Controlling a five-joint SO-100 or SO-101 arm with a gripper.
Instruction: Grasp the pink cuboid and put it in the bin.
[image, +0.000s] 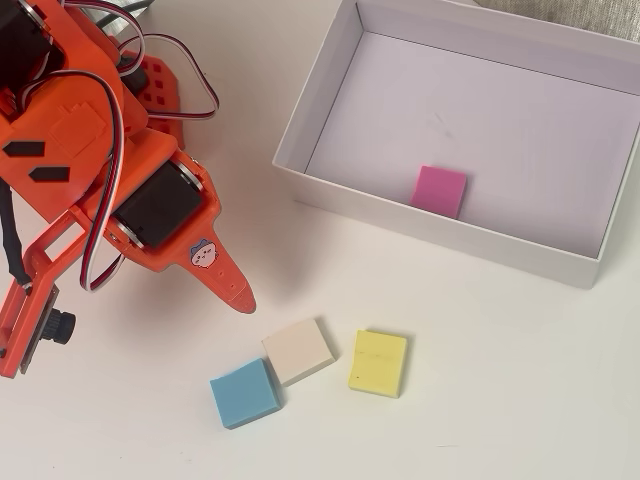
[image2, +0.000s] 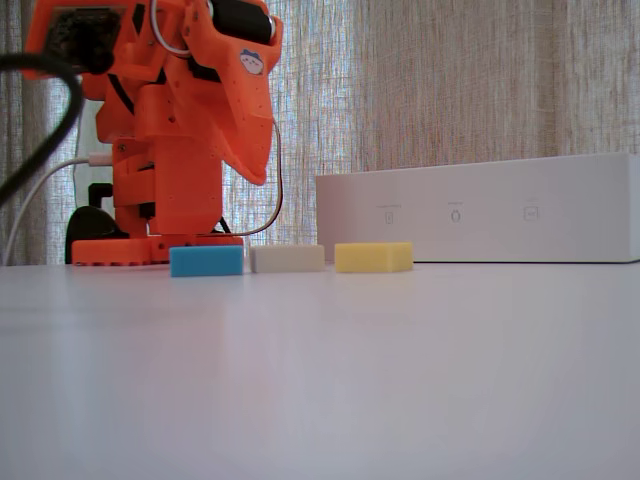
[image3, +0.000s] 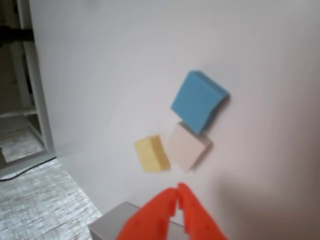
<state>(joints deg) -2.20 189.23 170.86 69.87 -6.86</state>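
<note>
The white cardboard bin (image: 330, 95) sits open on the table, and the pink cuboid (image: 440, 191) lies flat on its pale floor, right up against the near wall in the overhead view. Nothing else is in there. The orange gripper (image3: 177, 192) hangs above the table with its two fingertips pressed together, holding nothing and touching nothing. Outside the bin, the blue block (image: 245, 393) and beige block (image: 299, 350) touch at a corner, with the yellow block (image: 378, 363) just beside them.
</note>
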